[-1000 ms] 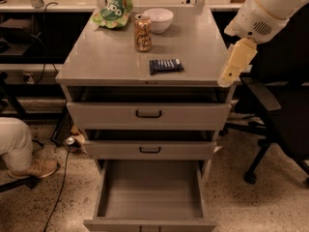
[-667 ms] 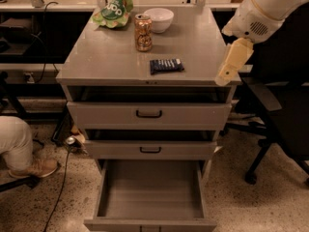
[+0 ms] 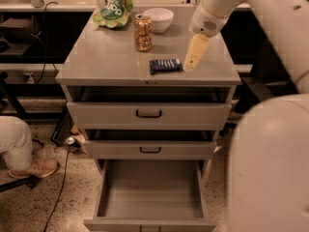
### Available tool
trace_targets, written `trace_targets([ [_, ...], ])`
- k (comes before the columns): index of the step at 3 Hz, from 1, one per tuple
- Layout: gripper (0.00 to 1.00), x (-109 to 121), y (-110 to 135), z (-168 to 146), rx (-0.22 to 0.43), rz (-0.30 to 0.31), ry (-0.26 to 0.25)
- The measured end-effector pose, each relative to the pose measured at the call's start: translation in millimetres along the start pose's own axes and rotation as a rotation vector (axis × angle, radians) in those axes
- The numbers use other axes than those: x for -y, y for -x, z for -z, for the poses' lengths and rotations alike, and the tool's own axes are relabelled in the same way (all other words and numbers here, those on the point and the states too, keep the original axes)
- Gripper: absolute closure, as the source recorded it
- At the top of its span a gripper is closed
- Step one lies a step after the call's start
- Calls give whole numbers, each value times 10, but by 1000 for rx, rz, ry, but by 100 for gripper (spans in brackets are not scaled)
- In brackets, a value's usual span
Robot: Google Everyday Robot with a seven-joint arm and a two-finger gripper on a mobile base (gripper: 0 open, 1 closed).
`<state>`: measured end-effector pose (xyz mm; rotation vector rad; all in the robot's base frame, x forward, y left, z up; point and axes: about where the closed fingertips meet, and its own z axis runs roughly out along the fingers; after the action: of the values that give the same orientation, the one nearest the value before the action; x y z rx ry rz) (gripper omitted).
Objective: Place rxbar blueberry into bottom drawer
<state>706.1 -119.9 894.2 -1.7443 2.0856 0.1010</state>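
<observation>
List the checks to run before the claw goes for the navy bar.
1. Dark navy flat snack bar lies uncovered on the grey cabinet top: ok.
2. Claw hangs low beside one end of the bar: ok.
3. Claw touching the bar: cannot tell.
4. Deep grey bottom drawer pulled open: ok.
5. Copper-coloured drink can stands apart from the bar: ok.

We hold our white arm (image 3: 218, 4) in from the far right, its cream gripper (image 3: 189, 65) angled down and slightly leftward.
</observation>
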Motion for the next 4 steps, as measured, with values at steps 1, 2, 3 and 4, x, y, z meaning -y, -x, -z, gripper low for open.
trace_targets([
  [1, 0, 220, 146, -294, -18, -8, 2],
  [2, 0, 291, 285, -638, -45, -6, 40],
  [3, 0, 332, 332, -858, -76, -10, 58],
  [4, 25, 368, 357, -1000, -100, -20, 69],
])
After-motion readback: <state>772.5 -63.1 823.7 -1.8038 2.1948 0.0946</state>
